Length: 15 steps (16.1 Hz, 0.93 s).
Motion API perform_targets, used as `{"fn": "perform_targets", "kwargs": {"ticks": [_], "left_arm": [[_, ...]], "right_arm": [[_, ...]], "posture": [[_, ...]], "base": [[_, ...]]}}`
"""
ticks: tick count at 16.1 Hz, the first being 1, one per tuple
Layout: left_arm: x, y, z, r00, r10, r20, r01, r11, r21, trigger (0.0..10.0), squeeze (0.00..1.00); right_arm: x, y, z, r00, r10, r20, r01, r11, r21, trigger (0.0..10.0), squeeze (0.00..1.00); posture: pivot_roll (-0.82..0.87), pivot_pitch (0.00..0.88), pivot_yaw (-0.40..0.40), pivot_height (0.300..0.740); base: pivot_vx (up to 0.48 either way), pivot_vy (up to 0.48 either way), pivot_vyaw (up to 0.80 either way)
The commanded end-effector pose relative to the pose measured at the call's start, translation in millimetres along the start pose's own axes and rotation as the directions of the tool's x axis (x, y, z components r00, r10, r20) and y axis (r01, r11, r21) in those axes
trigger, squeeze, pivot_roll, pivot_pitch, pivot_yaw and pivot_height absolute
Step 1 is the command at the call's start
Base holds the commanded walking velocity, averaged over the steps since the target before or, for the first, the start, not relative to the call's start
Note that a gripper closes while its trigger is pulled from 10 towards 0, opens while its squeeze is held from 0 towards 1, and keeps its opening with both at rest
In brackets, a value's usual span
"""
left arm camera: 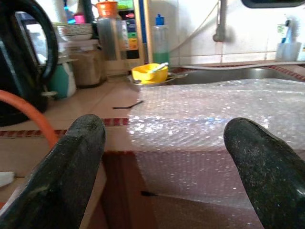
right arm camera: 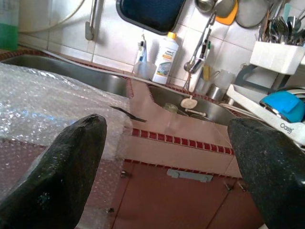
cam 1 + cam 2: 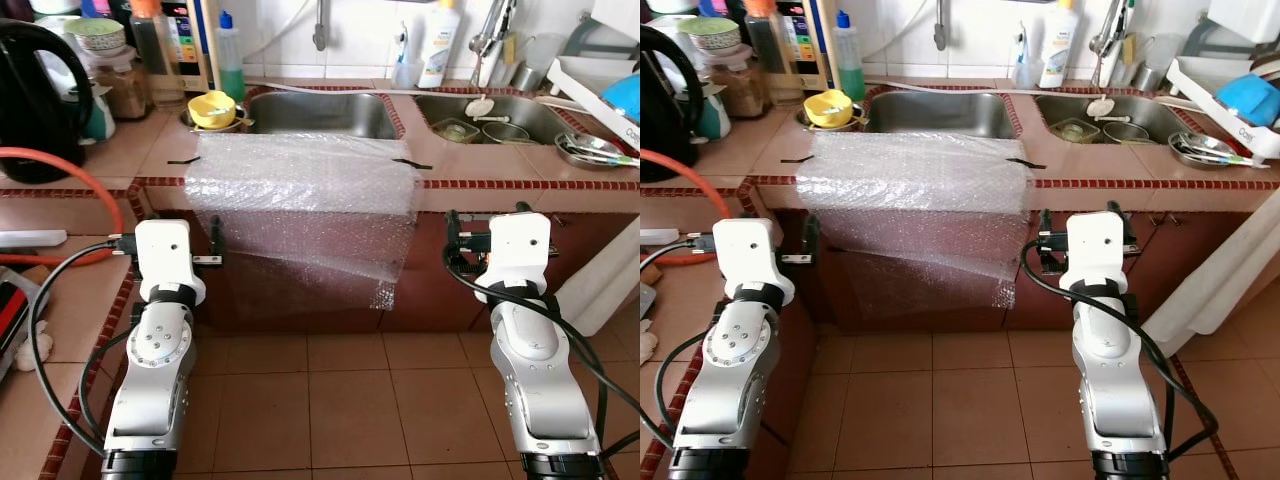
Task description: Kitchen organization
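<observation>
Tiled counter [image 3: 120, 150] with dark red edge strips, cut off at both sides. Double steel sink [image 3: 320, 112] set into it, the far basin partly hidden behind dishes and hard to read. Sheet of bubble wrap [image 3: 300, 175] draped over the counter front just before the sink, held by two black tape strips, lower part hanging crumpled and translucent over the cabinet, cabinet door blurred behind it. Black kettle [image 3: 35, 100] at far left, half cut off, with orange hose [image 3: 70, 165] curving beside it. Small yellow bowl [image 3: 212, 108] near the sink corner, contents not clear. Left gripper [image 1: 164, 157] raised before the wrap's left edge, fingers [image 1: 76, 157] spread wide, holding nothing. Right gripper [image 2: 167, 162] near the wrap's right edge, also spread apart, rough black rubbery tips.
</observation>
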<state>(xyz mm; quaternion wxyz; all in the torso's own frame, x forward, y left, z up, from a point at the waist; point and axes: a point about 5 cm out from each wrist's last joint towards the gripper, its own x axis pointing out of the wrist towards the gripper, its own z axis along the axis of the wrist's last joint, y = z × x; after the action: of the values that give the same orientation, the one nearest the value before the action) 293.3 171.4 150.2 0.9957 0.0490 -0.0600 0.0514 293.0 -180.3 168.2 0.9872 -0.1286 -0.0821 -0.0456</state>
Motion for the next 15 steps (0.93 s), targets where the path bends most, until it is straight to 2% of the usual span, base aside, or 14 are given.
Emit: {"fn": "perform_targets", "kwargs": {"ticks": [1,15], "left_arm": [[1.6,-2.9,7.0,0.999,-0.016,0.028,0.016,1.0,-0.007,10.0,0.0],[-1.3,-4.0,6.9,0.999,-0.021,0.029,0.021,1.0,-0.017,10.0,0.0]], "right_arm": [[2.9,-3.1,2.5,1.0,-0.006,0.011,0.006,1.0,-0.004,10.0,0.0],[1.6,2.7,3.1,0.999,0.034,0.018,-0.034,0.999,0.007,10.0,0.0]], "posture": [[-0.01,0.0,-0.016,0.74],[-0.01,0.0,-0.02,0.74]], "base": [[0.274,0.0,0.0],[0.365,0.0,0.0]]}}
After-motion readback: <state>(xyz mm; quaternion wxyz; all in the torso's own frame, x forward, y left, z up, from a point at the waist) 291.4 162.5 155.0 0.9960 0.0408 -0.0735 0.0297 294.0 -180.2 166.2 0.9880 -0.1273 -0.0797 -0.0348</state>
